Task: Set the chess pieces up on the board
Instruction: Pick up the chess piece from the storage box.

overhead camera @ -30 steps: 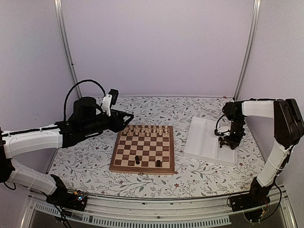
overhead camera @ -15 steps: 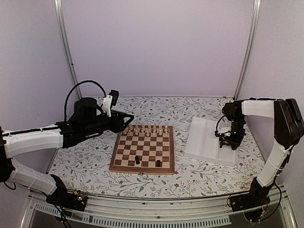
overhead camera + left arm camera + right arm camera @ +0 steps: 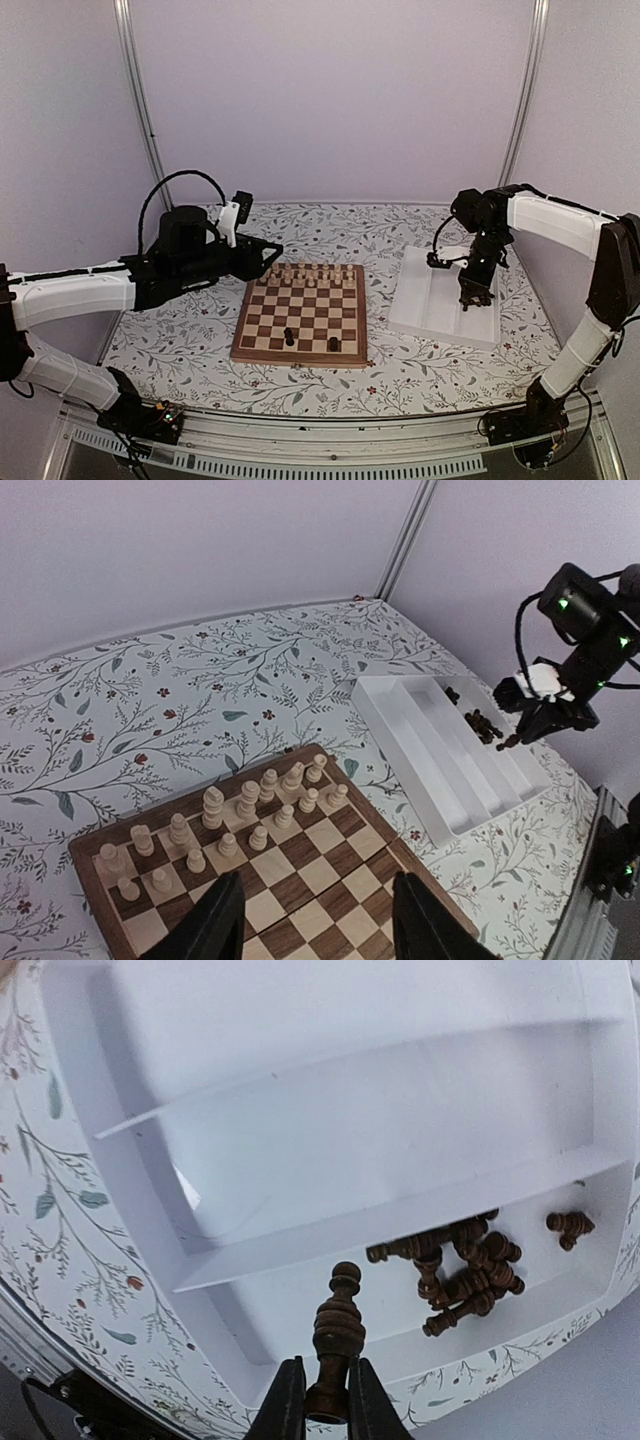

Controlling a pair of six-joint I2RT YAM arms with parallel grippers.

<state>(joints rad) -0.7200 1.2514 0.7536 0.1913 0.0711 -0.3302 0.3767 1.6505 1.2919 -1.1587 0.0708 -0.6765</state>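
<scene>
A dark piece [image 3: 335,1340] is pinched at its base between the fingers of the right gripper [image 3: 327,1405], with its knobbed top pointing away from the wrist. The tray [image 3: 300,1080] lies beneath. The compartment under the fingertips holds a heap [image 3: 460,1265] of dark pieces, set a little to one side of the held one. A stray piece [image 3: 568,1225] lies farther off the same way. A ridge [image 3: 400,1225] is seen just beyond the held piece's top, with bare compartments past it. The tray's outer rim is close beside the fingers, and the flowered cloth [image 3: 60,1220] is seen beyond it.

The board [image 3: 300,315] is well apart from this gripper, toward the left arm, and open cloth is left between tray and board. The left gripper [image 3: 315,930] is spread wide, with nothing between its fingers. Cream pieces [image 3: 240,815] are ranked in two rows ahead of and below its fingertips, along the board's far edge. A dark pair [image 3: 289,337] is stood on the board's near rows, with bare squares all round.
</scene>
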